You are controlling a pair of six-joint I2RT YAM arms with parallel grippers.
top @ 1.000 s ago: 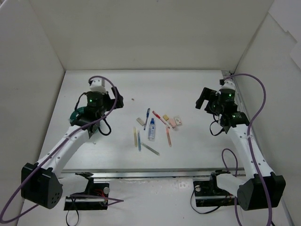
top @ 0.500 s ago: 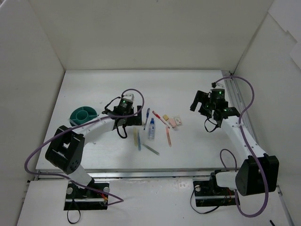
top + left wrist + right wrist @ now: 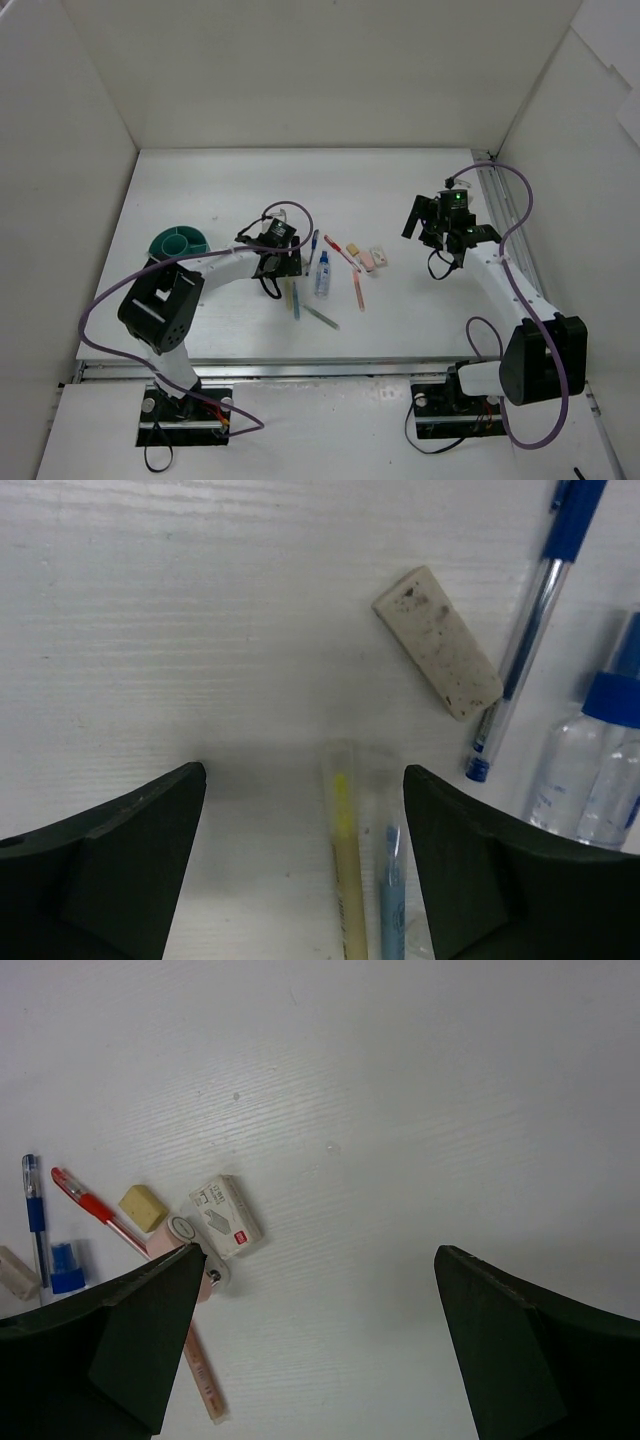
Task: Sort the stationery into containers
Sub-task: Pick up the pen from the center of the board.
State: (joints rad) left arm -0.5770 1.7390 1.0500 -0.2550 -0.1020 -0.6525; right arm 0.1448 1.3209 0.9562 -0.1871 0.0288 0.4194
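Observation:
The stationery lies loose in the middle of the table: a yellow pen point(image 3: 343, 860) and a light blue pen point(image 3: 390, 895) side by side, a white eraser point(image 3: 437, 642), a blue pen point(image 3: 530, 630) and a blue-capped tube point(image 3: 600, 770). My left gripper point(image 3: 284, 266) hangs low over the yellow and light blue pens, open, its fingers either side of both and touching neither. The teal container point(image 3: 180, 242) stands to its left. My right gripper point(image 3: 420, 215) is open over bare table, right of a white boxed eraser point(image 3: 225, 1215), a tan eraser point(image 3: 143, 1207) and a red pen point(image 3: 90, 1200).
A pink pen point(image 3: 358, 290) and a grey pen point(image 3: 321, 317) lie nearer the front edge. White walls enclose the table on three sides. A metal rail point(image 3: 500, 210) runs along the right edge behind the right arm.
My left arm has swung right from over the teal container and come down over the yellow and light blue pens. The right gripper has drifted a little left towards the erasers.

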